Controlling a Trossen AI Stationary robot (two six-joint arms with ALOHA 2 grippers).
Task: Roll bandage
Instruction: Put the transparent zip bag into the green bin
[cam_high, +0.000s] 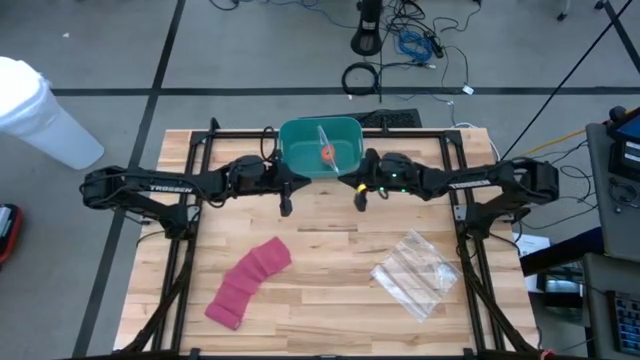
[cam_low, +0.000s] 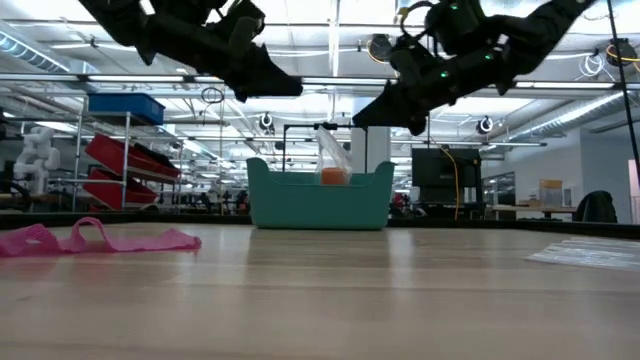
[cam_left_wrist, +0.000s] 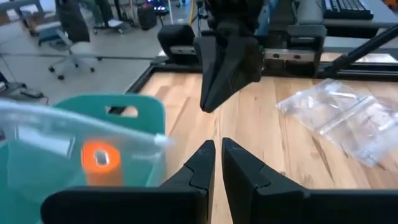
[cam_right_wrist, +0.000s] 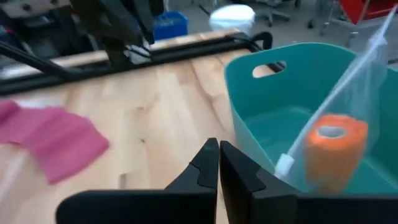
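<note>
We find the wooden bench carrying every item, and we take them in descending order of size.

Both arms hang raised above the far half of the bench, just in front of the teal bin that sits at the far edge, centred. The left gripper is at the bin's left front corner and the right gripper at its right front corner, the two facing each other with a gap between them. The left jaws stand almost closed, with only a thin slit between the tips, and they hold nothing. The right jaws are fully closed and likewise empty.

The bin contains a clear bag with an orange roll inside it.

The pink bandage lies on the near left part of the bench, well apart from both grippers. It is laid out flat as a loose curved strip, with some ripples showing in the low view. No part of it appears wound.

A crumpled clear plastic bag lies on the near right part of the bench, empty as far as we can tell.

Our judgement: rolling has not begun. The whole task remains: reaching the bandage, gripping an end and winding it up.
</note>
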